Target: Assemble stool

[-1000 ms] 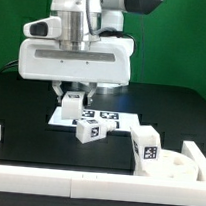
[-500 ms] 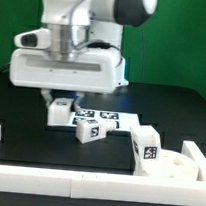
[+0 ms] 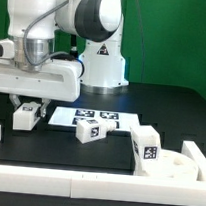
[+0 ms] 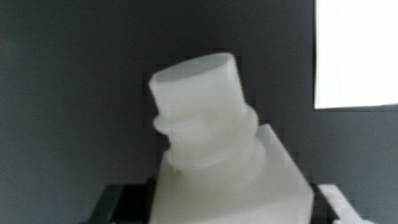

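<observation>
My gripper (image 3: 27, 107) is shut on a white stool leg (image 3: 27, 116) and holds it just above the black table at the exterior view's left. In the wrist view the leg (image 4: 217, 140) fills the picture between the dark fingers. A second leg (image 3: 90, 130) with tags lies in front of the marker board (image 3: 97, 119). The round disc seat (image 3: 171, 165) lies at the exterior view's right, against the white rail, with a third tagged leg (image 3: 145, 145) standing on it.
White border rails run along the front (image 3: 95, 176) and at both ends of the table. The robot's base (image 3: 102, 66) stands at the back before a green backdrop. The marker board's edge shows white in the wrist view (image 4: 356, 60).
My gripper has moved toward the exterior view's left with the leg in it, away from the marker board. The other leg, the seat and the leg on it have not moved.
</observation>
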Robot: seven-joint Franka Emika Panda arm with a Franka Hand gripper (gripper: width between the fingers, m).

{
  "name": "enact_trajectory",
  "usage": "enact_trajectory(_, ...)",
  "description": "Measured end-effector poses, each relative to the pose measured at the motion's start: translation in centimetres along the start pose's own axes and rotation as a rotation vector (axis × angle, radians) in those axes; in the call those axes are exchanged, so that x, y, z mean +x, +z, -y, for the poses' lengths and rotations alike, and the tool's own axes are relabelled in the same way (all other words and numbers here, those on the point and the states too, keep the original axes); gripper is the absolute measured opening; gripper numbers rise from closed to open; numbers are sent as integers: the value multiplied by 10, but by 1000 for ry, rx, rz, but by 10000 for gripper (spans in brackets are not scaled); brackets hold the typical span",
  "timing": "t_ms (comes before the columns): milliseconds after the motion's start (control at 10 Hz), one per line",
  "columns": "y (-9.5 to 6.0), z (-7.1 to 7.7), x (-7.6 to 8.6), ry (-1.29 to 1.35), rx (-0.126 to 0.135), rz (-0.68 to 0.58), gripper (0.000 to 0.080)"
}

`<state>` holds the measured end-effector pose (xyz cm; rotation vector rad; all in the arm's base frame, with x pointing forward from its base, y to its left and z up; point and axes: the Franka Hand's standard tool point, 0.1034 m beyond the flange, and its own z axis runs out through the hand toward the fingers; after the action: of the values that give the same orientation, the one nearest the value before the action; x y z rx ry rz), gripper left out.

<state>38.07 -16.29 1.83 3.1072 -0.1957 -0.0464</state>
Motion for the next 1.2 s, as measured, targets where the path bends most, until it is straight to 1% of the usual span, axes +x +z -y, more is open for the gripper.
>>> enact_trajectory(100, 1, 4, 0, -11, -5, -6, 323)
enact_trajectory(200, 1, 4, 0, -10, -5, -5, 323)
enact_trajectory(300, 1, 4, -1, -10, -5, -5, 416)
enact_trajectory(400, 1, 4, 0, -11, -4, -4, 560)
enact_trajectory(500, -6, 13, 4, -19, 41, 39, 560)
enact_trajectory(600, -22, 12, 22, -34, 63, 44, 634)
enact_trajectory(700, -31, 14, 32, -26, 83, 99, 634)
enact_trajectory(800, -37, 19, 43, -22, 107, 198, 646)
enact_trajectory(900, -38, 20, 59, -24, 111, 234, 649)
enact_trajectory(1000, -36, 22, 62, -25, 120, 311, 649)
enact_trajectory(1100, -32, 21, 63, -30, 122, 380, 649)
enact_trajectory(1200, -31, 21, 63, -37, 116, 411, 649)
